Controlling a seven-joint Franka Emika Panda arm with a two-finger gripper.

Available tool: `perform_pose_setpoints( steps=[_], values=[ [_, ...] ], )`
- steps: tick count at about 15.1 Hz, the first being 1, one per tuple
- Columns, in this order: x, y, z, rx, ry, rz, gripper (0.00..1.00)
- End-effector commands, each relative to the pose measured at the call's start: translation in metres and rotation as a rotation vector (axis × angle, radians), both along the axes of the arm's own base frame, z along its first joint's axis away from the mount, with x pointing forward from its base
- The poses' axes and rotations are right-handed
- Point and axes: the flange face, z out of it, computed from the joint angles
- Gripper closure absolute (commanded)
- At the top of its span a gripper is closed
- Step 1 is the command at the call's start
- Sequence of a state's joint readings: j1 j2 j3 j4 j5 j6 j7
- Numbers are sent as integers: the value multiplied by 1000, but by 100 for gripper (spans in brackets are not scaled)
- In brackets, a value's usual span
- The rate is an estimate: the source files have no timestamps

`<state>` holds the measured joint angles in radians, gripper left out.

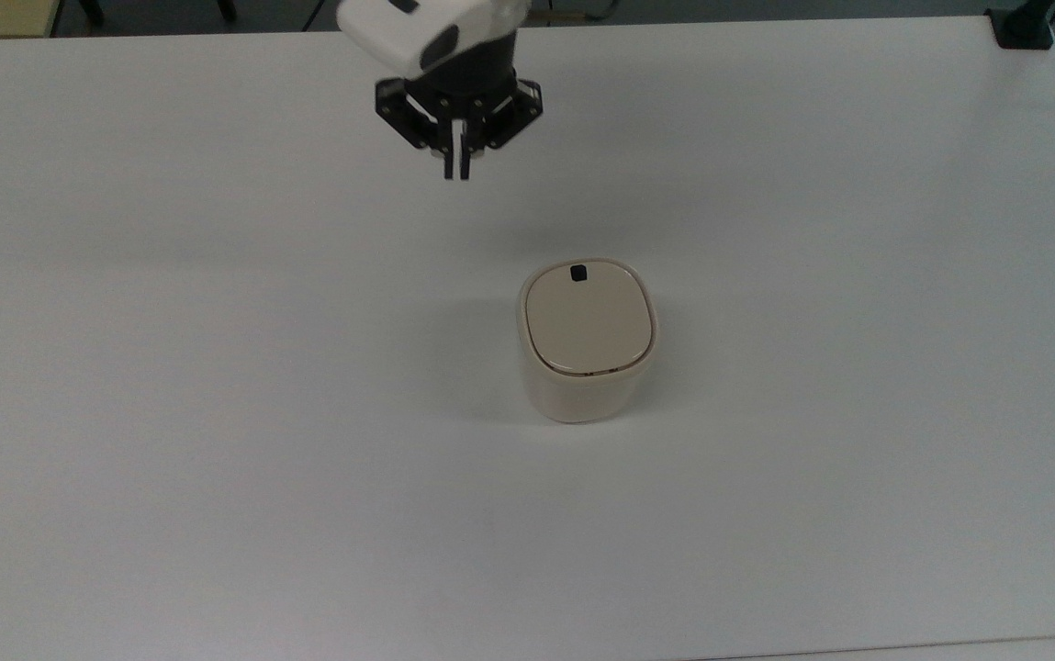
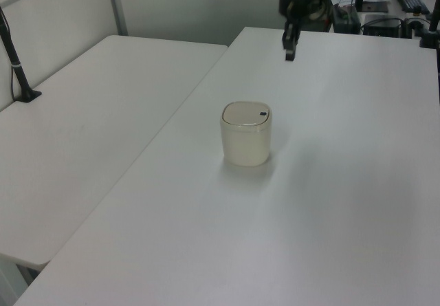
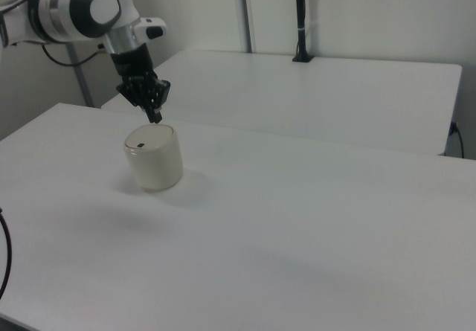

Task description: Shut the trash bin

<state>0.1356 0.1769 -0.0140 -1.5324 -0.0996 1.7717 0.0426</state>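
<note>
The cream trash bin (image 1: pixel 585 353) (image 2: pixel 246 141) (image 3: pixel 154 158) stands near the middle of the white table. Its flat lid (image 1: pixel 589 319) lies level in the rim, and a small black square tab (image 1: pixel 578 272) shows near the lid's far edge in the top view. My gripper (image 1: pixel 456 171) (image 2: pixel 289 54) (image 3: pixel 156 117) hangs in the air well above the bin, up and to the left of it in the top view. The black fingers are drawn together with only a thin slit between the tips, and nothing is between them.
The white table (image 1: pixel 215 413) stretches wide on all sides of the bin. A second white table (image 2: pixel 89 113) adjoins it on the left view's left. A black clamp post (image 1: pixel 1023 23) stands at the far right corner in the top view.
</note>
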Motion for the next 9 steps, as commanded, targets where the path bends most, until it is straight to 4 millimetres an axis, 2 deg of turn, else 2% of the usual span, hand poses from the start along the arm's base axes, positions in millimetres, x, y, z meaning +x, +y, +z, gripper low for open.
perform_pose_setpoints(
  steps=[1, 3, 5, 6, 8, 9],
  values=[
    [-33, -32, 35, 1, 34, -51, 86],
    [-44, -49, 46, 2, 52, -81, 79],
    [-50, -54, 50, 4, 66, -93, 62],
    [-50, -55, 51, 4, 66, -95, 34],
    [-52, -56, 53, 4, 63, -96, 9],
    [-52, -56, 53, 4, 63, -96, 0]
  ],
)
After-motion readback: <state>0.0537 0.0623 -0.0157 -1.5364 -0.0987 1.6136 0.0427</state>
